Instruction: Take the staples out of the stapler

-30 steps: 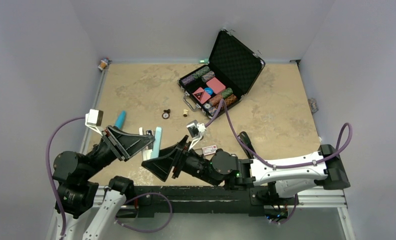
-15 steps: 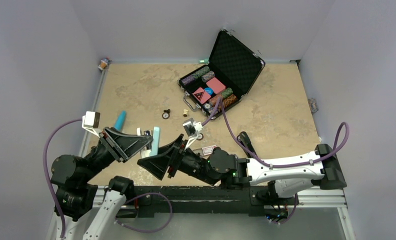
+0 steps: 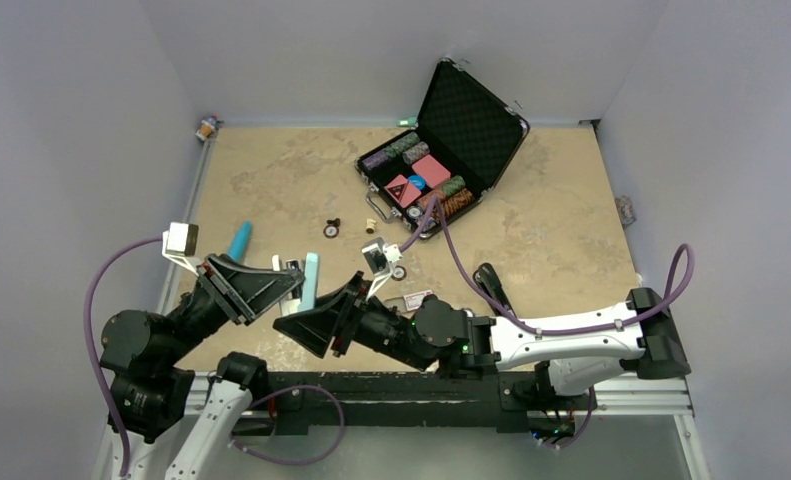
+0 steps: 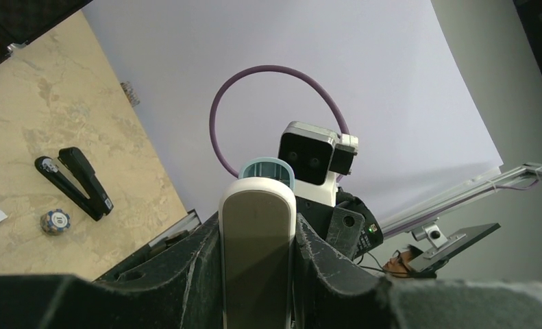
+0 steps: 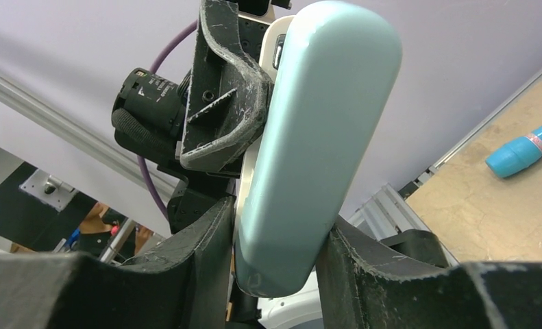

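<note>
A pale teal and white stapler (image 3: 311,280) is held off the table between both grippers at the near left. My left gripper (image 3: 289,287) is shut on it; in the left wrist view the white-rimmed grey underside (image 4: 257,253) fills the gap in my left gripper (image 4: 257,233). My right gripper (image 3: 323,312) is shut on its teal top (image 5: 316,137), which sits between the fingers of my right gripper (image 5: 278,233). The left fingers (image 5: 220,89) grip the far side. No staples show in any view.
A black stapler (image 3: 492,286) lies by the right arm, also in the left wrist view (image 4: 76,181). A red-and-white box (image 3: 418,299), a poker chip (image 3: 398,272), a blue tube (image 3: 239,238) and an open chip case (image 3: 441,170) are on the table.
Both grippers have risen slightly with the teal stapler still held between them. Nothing was let go.
</note>
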Available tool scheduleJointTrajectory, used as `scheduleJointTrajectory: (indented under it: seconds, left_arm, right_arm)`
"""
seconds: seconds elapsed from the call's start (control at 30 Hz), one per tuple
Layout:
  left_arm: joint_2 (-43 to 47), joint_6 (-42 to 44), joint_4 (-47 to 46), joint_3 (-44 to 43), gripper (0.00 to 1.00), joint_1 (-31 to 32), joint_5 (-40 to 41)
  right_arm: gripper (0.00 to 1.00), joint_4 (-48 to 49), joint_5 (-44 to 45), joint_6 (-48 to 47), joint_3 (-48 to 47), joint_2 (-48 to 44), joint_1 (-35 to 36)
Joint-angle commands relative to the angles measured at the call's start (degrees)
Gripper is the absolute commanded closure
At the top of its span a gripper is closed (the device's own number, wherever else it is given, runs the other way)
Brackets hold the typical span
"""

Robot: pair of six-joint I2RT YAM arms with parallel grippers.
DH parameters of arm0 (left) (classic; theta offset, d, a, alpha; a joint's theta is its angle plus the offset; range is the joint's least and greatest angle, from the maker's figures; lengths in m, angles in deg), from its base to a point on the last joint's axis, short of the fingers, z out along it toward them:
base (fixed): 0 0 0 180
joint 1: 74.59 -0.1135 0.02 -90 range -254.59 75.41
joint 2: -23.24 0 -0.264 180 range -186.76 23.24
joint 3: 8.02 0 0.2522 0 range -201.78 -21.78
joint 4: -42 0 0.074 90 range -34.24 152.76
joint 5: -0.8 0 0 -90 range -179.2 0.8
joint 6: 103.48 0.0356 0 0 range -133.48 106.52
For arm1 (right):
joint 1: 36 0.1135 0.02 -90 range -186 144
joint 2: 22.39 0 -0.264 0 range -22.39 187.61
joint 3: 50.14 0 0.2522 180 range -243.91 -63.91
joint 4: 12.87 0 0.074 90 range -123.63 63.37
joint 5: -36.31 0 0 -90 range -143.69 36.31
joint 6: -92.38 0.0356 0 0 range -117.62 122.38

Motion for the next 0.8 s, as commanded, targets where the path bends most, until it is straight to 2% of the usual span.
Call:
scheduleJointTrajectory:
  seconds: [0.0,0.03,0.07,0.13,0.17,0.2,0.3,0.47,0.57,0.77]
  left_arm:
    - [-0.1,5.4,4.5,-3.2,1.0,0.0,1.5]
    - [-0.3,7.3,6.8,-4.0,0.92,0.0,1.9]
    - [-0.5,9.3,8.9,-4.9,0.77,0.0,2.2]
    - [-0.9,13.2,13.1,-6.2,0.36,0.0,2.8]
    - [-1.1,15.2,15.1,-6.7,0.04,0.0,3.2]
    - [-1.4,17.3,17.6,-7.4,0.0,0.0,3.9]
    - [-2.3,22.9,24.4,-9.2,0.0,0.0,6.9]
    - [-2.7,30.0,30.7,-9.8,0.0,0.0,13.0]
    - [-3.5,35.9,36.1,-10.3,0.0,0.0,18.2]
    - [-6.5,44.4,37.8,-4.2,0.0,0.0,22.2]
  right_arm:
    - [1.0,0.4,1.7,-0.2,-0.7,-2.9,-0.4]
    - [1.0,0.1,2.2,0.1,-0.3,-3.4,-0.4]
    - [1.0,-0.7,2.7,0.4,0.2,-3.9,-0.5]
    - [1.0,-2.7,3.8,1.3,0.8,-5.0,-0.6]
    - [1.0,-4.0,4.4,1.8,1.0,-5.6,-0.7]
    - [1.0,-5.6,5.0,2.6,1.0,-6.0,-0.9]
    - [1.0,-10.2,6.5,3.9,1.5,-7.6,-1.1]
    - [1.0,-16.7,8.0,6.1,3.5,-9.6,-1.3]
    - [1.0,-26.0,10.1,9.3,2.6,-9.7,-1.5]
    - [1.0,-41.6,12.0,13.5,1.6,-10.0,-2.4]
